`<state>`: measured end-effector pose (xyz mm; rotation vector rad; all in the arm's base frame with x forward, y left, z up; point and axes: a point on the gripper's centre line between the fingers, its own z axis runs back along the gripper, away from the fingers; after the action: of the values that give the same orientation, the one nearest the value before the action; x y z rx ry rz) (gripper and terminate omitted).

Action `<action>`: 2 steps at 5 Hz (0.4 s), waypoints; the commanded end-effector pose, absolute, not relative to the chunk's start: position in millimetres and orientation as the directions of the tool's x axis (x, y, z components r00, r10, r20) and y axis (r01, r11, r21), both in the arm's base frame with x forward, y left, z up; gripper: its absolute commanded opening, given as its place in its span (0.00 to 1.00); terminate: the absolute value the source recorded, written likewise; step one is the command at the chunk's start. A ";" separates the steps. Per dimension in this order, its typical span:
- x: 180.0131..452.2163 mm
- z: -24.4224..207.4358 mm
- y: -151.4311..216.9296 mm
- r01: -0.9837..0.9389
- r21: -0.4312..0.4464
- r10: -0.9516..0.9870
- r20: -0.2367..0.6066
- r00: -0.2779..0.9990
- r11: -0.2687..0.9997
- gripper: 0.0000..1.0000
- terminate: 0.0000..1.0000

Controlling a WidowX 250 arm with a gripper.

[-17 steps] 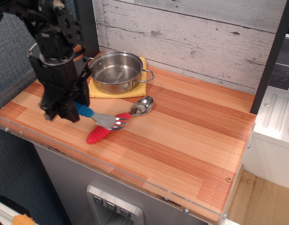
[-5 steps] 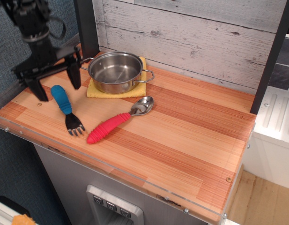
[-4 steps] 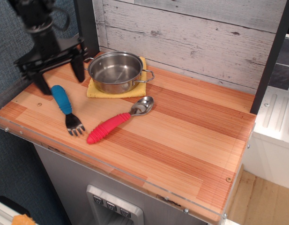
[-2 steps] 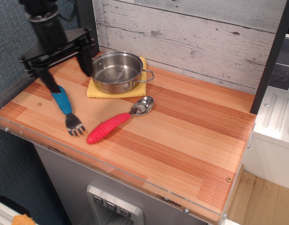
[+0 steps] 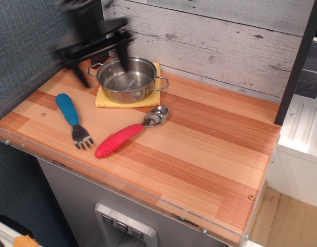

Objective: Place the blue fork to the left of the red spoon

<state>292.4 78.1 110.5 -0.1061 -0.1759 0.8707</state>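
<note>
Wooden counter (image 5: 199, 149) fills the centre of the frame, backed by a grey plank wall (image 5: 215, 41) along the top. Gripper (image 5: 99, 59), blurred, hangs at upper left above the counter; its two dark fingers (image 5: 80, 73) are spread wide and carry nothing. Steel pot (image 5: 128, 78) rests on a yellow cloth (image 5: 104, 99) just below the gripper. Red spoon (image 5: 128, 132) lies diagonally at centre left, bowl toward the pot. Blue fork (image 5: 72, 118) lies flat near the left edge, left of the spoon and apart from it, tines pointing to the lower edge.
</note>
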 end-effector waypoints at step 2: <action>337.7 131.3 -2.5 -0.523 -0.191 0.553 0.171 0.815 0.830 1.00 0.00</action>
<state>339.2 11.7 117.1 -0.1302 -0.1770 0.5838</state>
